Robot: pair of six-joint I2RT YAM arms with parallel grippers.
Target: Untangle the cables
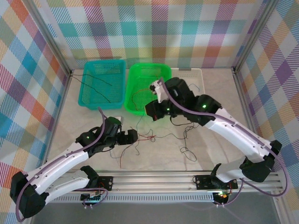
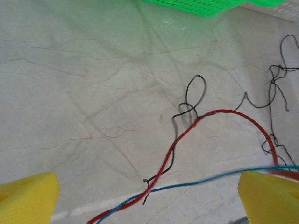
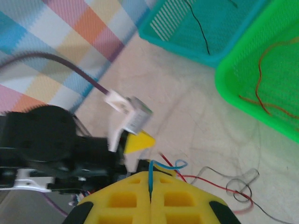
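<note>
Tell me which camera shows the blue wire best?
The left wrist view: a long run of the blue wire shows, twisting with the red wire. The right wrist view gives a short bit pinched in the shut right tool. From the top it is too thin to pick out.

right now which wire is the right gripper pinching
The blue wire: it alone runs in between the shut right gripper. The red wire and black wire lie outside its grip.
</note>
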